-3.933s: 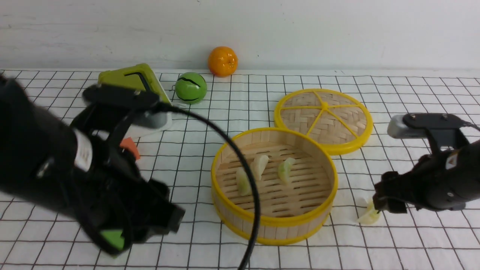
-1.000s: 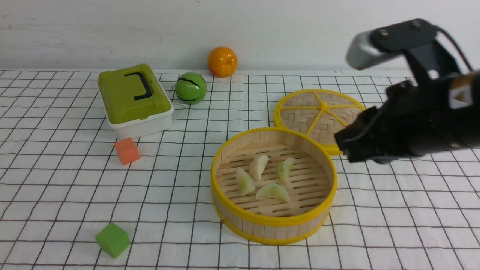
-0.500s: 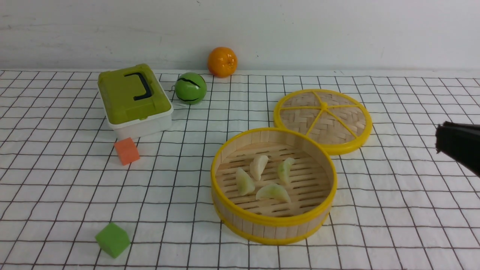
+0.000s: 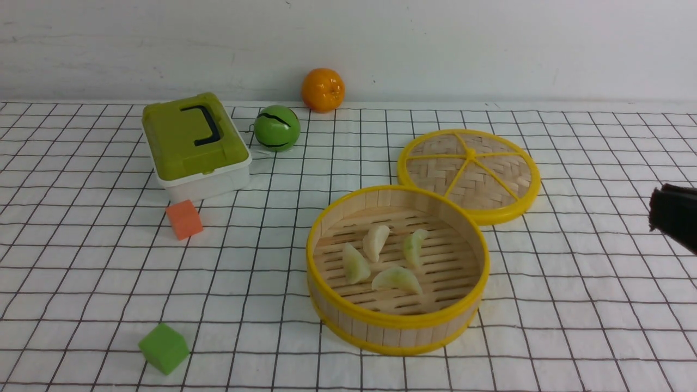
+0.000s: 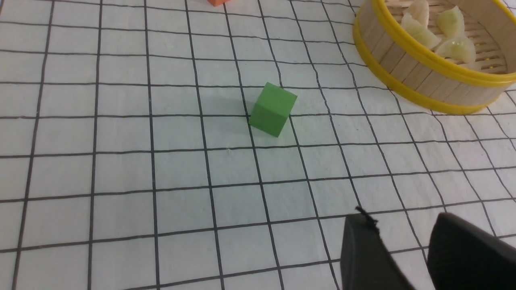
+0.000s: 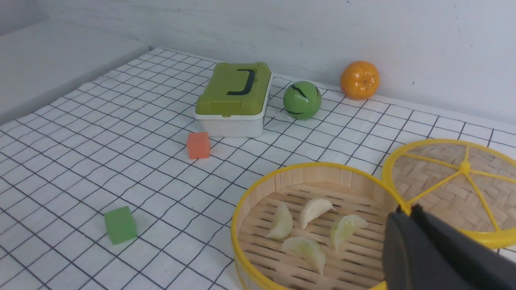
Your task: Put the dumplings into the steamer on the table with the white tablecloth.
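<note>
Inside the round bamboo steamer with yellow rims [image 4: 397, 269] on the white grid-lined tablecloth [image 4: 81, 283], all four pale crescent dumplings [image 4: 379, 257], so just park it: right gripper [image 6: 407, 219] pressed together and empty, left gripper [image 5: 403, 245] spread, holding nothing.

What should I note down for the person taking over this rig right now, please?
Right gripper: shut, empty, off to the right of the steamer.
Left gripper: jaws apart, empty, over bare tablecloth near the green cube.
Dumplings: all four lie on the steamer's slatted floor.
Done: none shows outside the steamer, so loading looks complete.
Left: seemingly nothing; the lid lies on the cloth behind the steamer.
</note>
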`<action>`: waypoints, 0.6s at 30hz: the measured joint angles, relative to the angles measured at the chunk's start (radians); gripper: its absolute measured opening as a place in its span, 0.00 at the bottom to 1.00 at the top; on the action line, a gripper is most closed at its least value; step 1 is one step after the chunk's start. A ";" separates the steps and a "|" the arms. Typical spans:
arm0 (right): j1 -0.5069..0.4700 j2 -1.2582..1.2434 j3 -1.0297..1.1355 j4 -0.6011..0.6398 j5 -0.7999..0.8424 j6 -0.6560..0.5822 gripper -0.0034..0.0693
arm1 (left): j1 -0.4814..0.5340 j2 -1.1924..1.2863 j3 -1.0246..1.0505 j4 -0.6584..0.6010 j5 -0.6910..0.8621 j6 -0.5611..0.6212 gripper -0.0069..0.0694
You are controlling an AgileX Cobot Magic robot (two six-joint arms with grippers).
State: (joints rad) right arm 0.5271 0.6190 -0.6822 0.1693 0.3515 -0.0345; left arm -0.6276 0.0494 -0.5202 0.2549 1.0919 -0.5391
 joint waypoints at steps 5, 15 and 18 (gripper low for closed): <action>-0.089 -0.113 0.217 -0.044 -0.187 0.000 0.03 | 0.000 0.000 0.000 0.000 0.000 0.000 0.40; -0.460 -0.515 0.657 -0.088 -0.303 0.096 0.01 | 0.000 0.000 0.000 0.000 0.000 0.000 0.40; -0.531 -0.587 0.700 -0.127 -0.250 0.150 0.01 | 0.000 0.000 0.000 0.000 0.000 0.000 0.40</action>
State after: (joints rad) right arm -0.0039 0.0321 0.0175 0.0422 0.1020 0.1155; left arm -0.6276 0.0494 -0.5202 0.2549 1.0919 -0.5391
